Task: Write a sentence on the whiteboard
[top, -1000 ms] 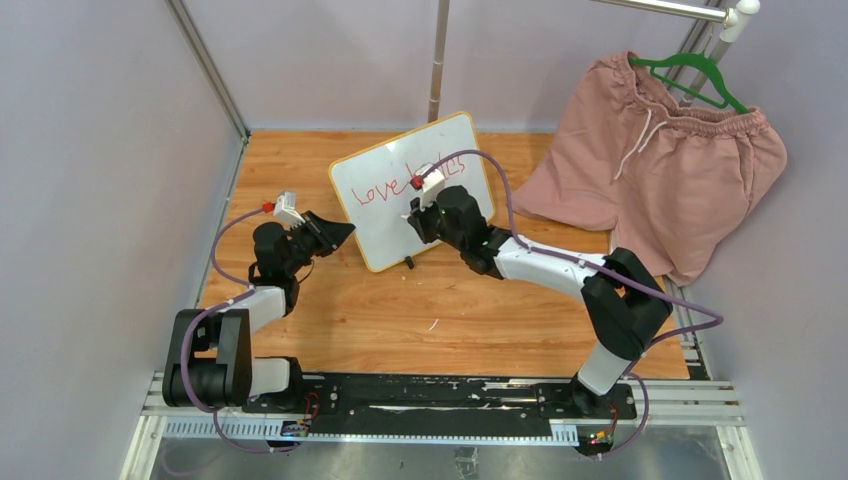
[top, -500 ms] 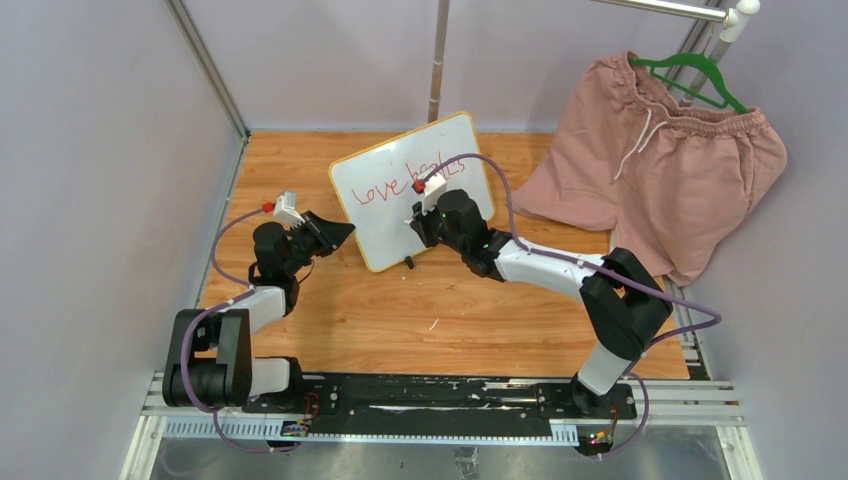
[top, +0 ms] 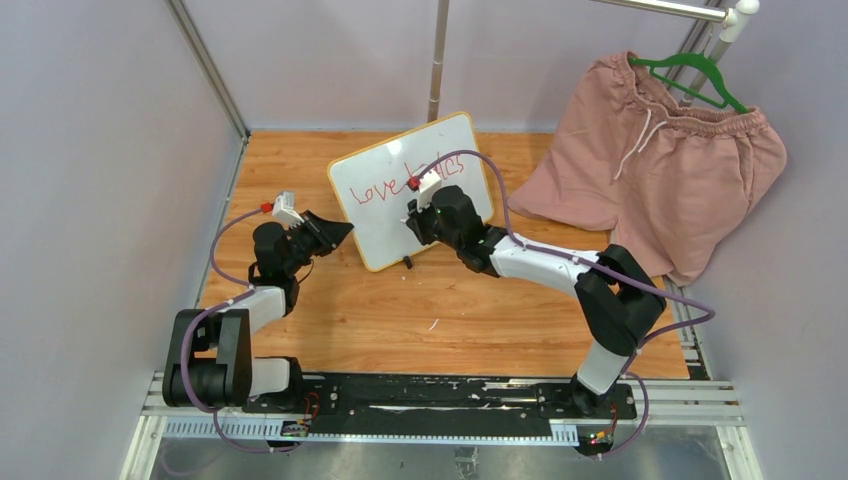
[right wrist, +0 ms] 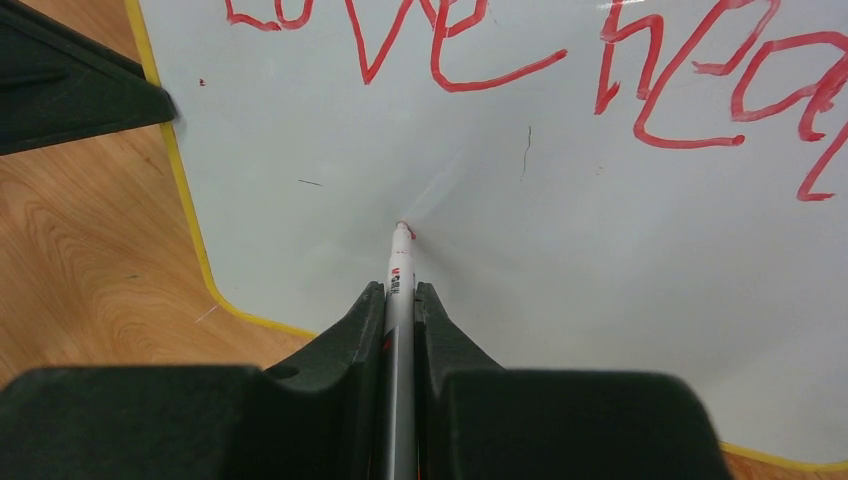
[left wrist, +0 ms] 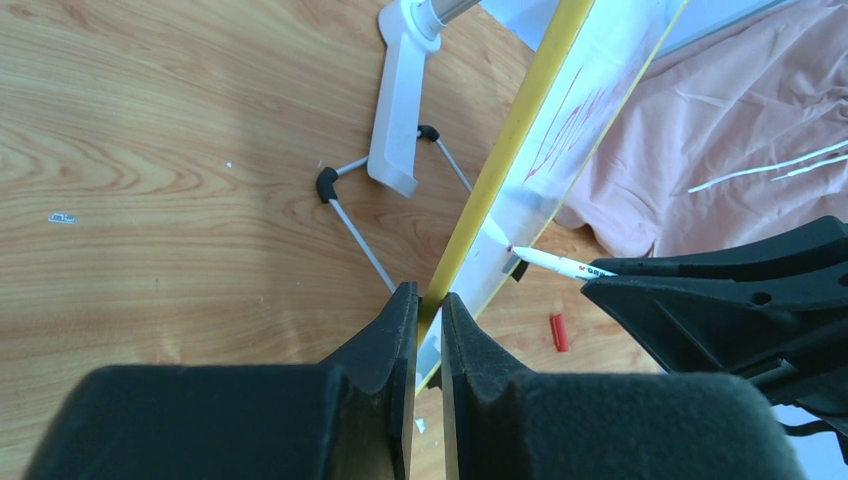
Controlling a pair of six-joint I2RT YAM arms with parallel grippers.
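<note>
A pair of pink shorts (top: 660,170) hangs on a green hanger (top: 690,72) at the far right, and its lower part lies on the wooden desk (top: 400,310). A metal pole (top: 437,60) stands at the desk's far edge on a white foot (left wrist: 398,100). A small red cap (left wrist: 560,332) lies on the wood.

Bright, even light fills the room, and the arms cast only faint, soft shadows on the wooden surface (top: 400,320). The glossy whiteboard (right wrist: 600,260) shows a pale sheen around the marker (right wrist: 401,270) tip. Close up, the right fingers (right wrist: 300,410) and left fingers (left wrist: 370,400) look blurred.
</note>
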